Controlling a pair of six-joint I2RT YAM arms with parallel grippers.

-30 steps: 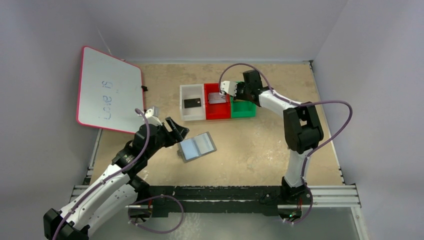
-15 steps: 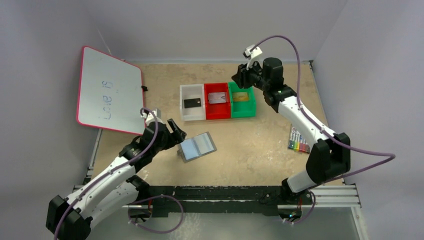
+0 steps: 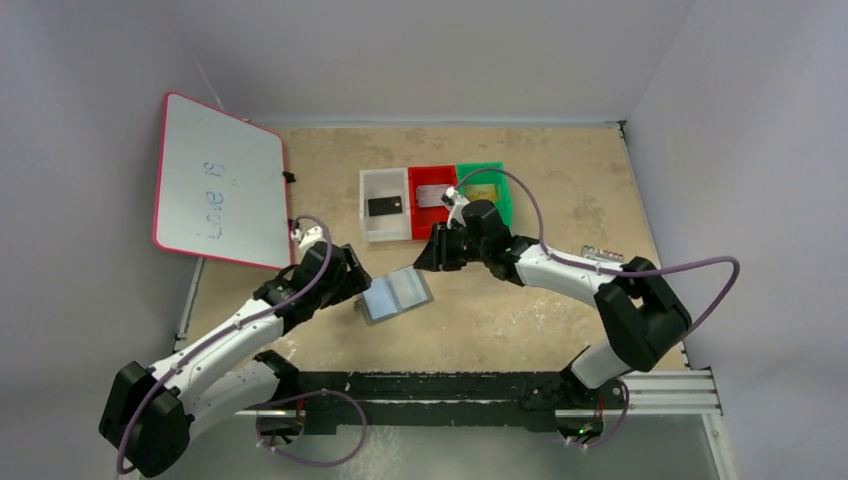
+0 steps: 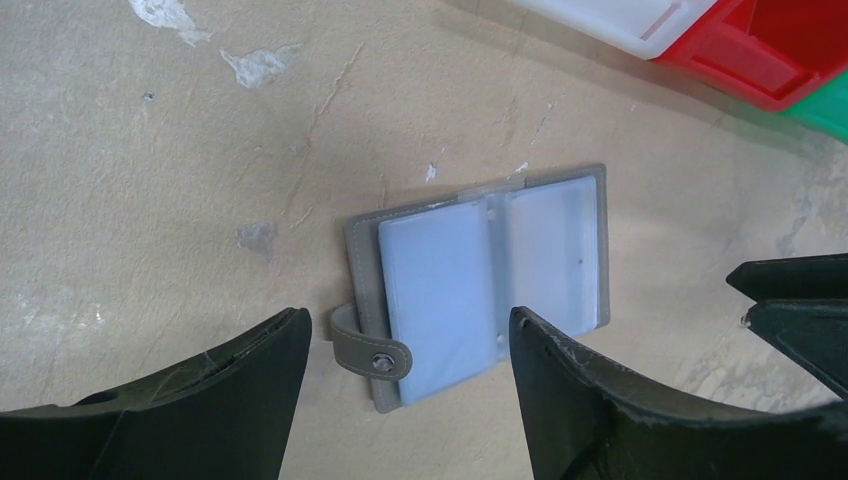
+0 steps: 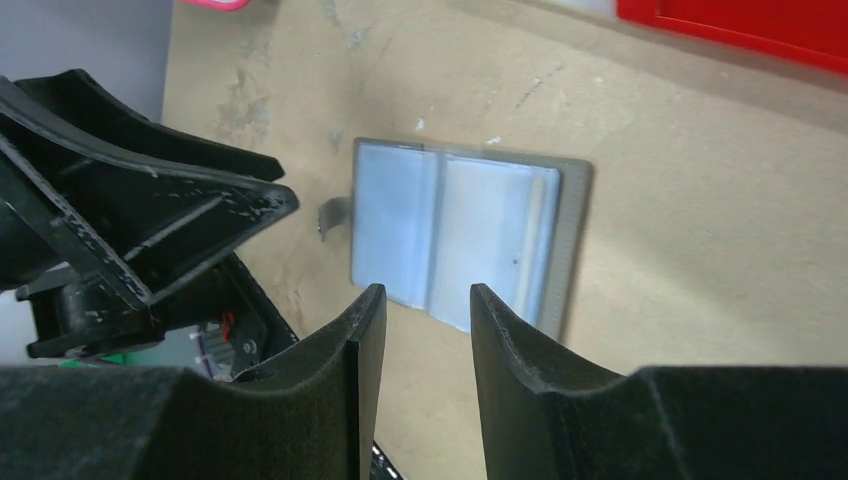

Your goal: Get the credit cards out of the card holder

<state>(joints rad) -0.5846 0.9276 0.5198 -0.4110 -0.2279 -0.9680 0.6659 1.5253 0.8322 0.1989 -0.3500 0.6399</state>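
The grey card holder (image 3: 396,293) lies open on the table, its bluish pockets facing up; I see no card in them. It also shows in the left wrist view (image 4: 480,280) and the right wrist view (image 5: 460,235). My left gripper (image 3: 358,283) is open and empty at its left edge, the jaws straddling the strap side (image 4: 405,325). My right gripper (image 3: 428,258) hangs just above its upper right corner, jaws partly open and empty (image 5: 425,295). The black card (image 3: 385,206) lies in the white tray, the silvery card (image 3: 432,195) in the red tray, the gold card (image 3: 483,192) in the green tray.
The white tray (image 3: 372,228), red tray (image 3: 418,228) and green tray (image 3: 505,205) stand in a row behind the holder. A whiteboard (image 3: 215,180) leans at the back left. A marker pack (image 3: 600,254) lies at the right, partly hidden by the right arm.
My right arm has swung from over the green tray at the back down to the card holder. The gold card now lies in the green tray. My left gripper has edged closer to the holder.
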